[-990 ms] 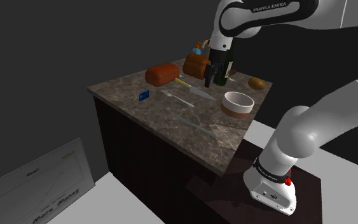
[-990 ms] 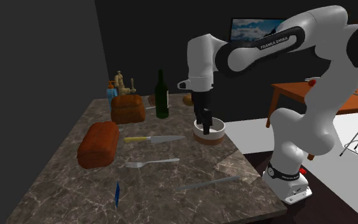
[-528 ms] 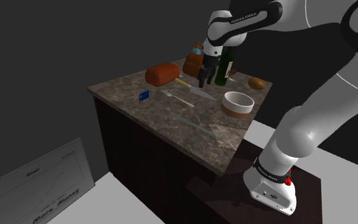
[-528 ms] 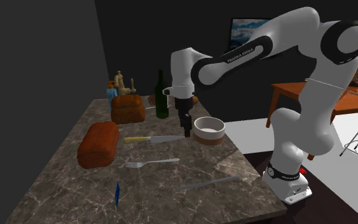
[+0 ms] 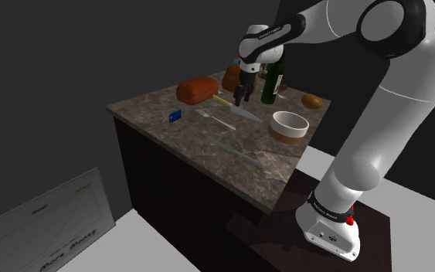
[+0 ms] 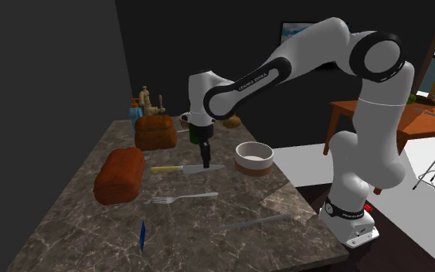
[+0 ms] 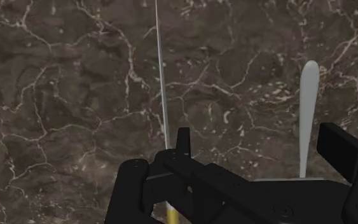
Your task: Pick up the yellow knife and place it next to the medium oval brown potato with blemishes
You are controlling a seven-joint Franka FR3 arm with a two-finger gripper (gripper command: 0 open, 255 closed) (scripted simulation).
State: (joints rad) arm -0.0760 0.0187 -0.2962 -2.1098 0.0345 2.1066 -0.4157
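on the marble counter (image 5: 185,139) nothing of the task is judged done yet. the arm (image 6: 285,66) is stretched over mid-counter, and the gripper (image 6: 206,164) is held just above the yellow-handled knife (image 6: 185,168), fingers spread apart and empty. the knife is seen lying flat; grasping, carrying and placing are left. the potato (image 5: 311,100) is shown plainly at a far corner in the shoulder view, but is partly hidden behind the arm in the second exterior view.
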